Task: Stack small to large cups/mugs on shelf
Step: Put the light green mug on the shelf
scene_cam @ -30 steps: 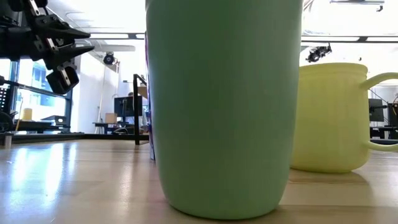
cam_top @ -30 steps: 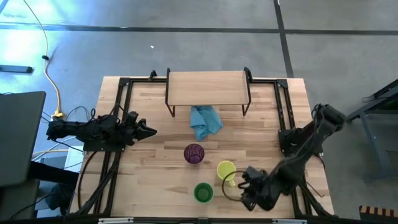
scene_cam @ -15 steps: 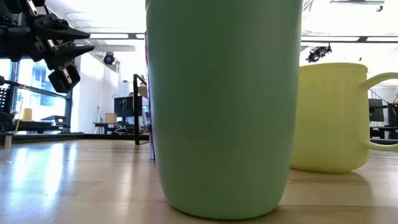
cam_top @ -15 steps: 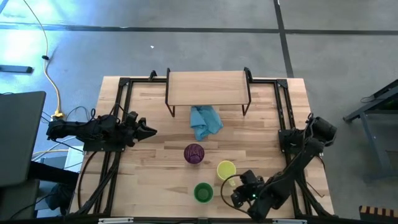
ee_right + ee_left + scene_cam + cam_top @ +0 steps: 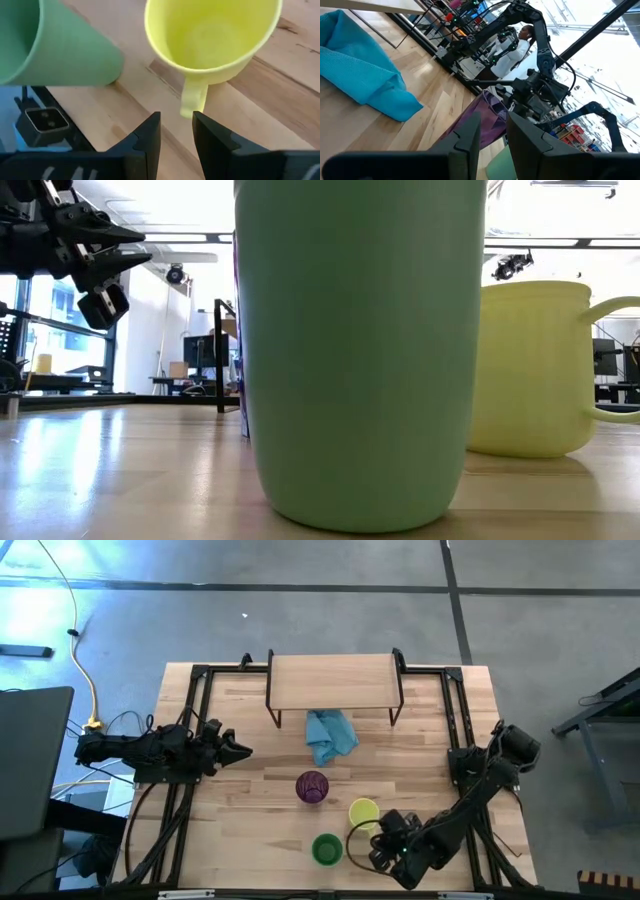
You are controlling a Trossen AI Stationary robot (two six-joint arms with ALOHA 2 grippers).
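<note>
High view: shelf [image 5: 334, 680] upper centre; purple tumbler [image 5: 312, 787], yellow-green mug [image 5: 363, 812], green cup [image 5: 327, 849] lower centre; left gripper [image 5: 238, 750] at left.

Right wrist view: right gripper [image 5: 176, 125] slightly parted, empty, just short of mug handle [image 5: 193, 99].

Left wrist view: fingers [image 5: 470, 135] slightly apart, empty.

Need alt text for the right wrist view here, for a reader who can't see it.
The right hand hovers just short of the yellow-green mug's handle, its two dark fingers slightly apart and holding nothing. The green cup stands beside the mug on the wooden table.
</note>
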